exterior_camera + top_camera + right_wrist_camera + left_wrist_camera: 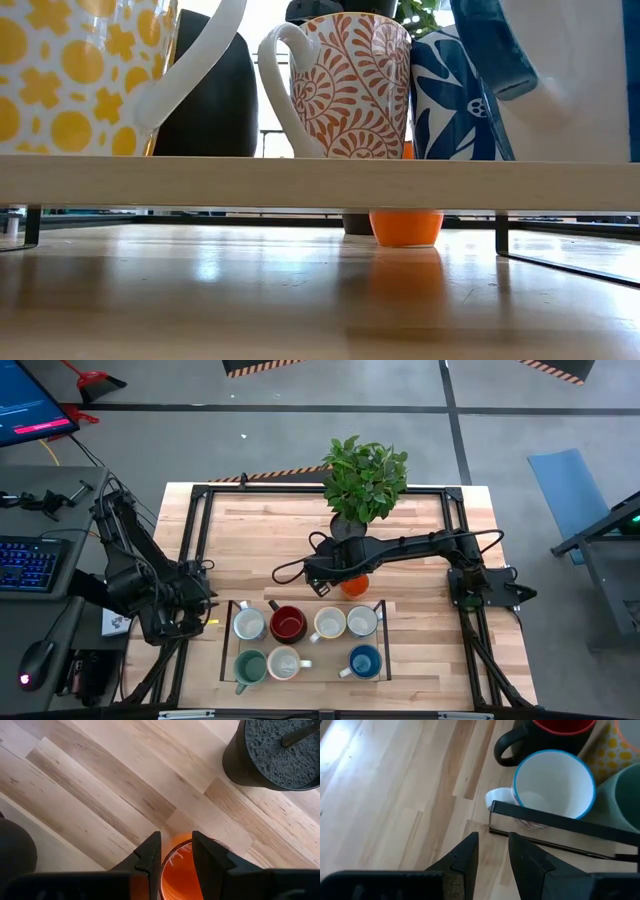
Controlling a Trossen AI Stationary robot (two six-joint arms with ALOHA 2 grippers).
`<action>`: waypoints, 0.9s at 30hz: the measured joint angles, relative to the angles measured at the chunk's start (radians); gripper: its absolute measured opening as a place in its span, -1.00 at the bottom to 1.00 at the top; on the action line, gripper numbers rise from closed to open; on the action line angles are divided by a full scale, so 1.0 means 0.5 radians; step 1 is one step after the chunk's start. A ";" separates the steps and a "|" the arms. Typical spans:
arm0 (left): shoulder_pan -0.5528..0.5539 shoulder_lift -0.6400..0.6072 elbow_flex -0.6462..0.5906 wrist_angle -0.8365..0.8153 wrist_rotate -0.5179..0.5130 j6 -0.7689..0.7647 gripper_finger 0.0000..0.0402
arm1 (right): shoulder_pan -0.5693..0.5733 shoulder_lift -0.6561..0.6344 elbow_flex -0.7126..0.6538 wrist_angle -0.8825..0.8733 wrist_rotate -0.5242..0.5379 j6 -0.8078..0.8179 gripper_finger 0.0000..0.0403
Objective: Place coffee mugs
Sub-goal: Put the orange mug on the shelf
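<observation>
At centre frame, the right gripper [176, 851] hovers above the orange mug [354, 586], ready to carry it to the tray [383, 640]; the left gripper [493, 851], slightly apart and empty, waits left.

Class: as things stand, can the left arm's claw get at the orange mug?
Probably not: the left claw waits beside the rack, while the right claw already hovers above the orange mug's rim.

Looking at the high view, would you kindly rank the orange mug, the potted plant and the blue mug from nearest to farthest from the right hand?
1. Orange mug: directly at the right hand, its rim below the fingers.
2. Potted plant: just behind the hand, toward the table's far edge.
3. Blue mug: in the rack's front row, toward the near edge, farthest.
</observation>
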 joint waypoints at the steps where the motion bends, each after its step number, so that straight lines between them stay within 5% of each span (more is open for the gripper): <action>1: 0.000 0.000 0.000 0.014 0.000 -0.001 -0.52 | 0.000 0.000 0.000 0.000 -0.003 0.000 -0.57; 27: 0.000 0.000 0.000 0.027 0.000 0.000 -0.52 | -0.040 0.000 0.000 0.011 -0.079 -0.038 -0.57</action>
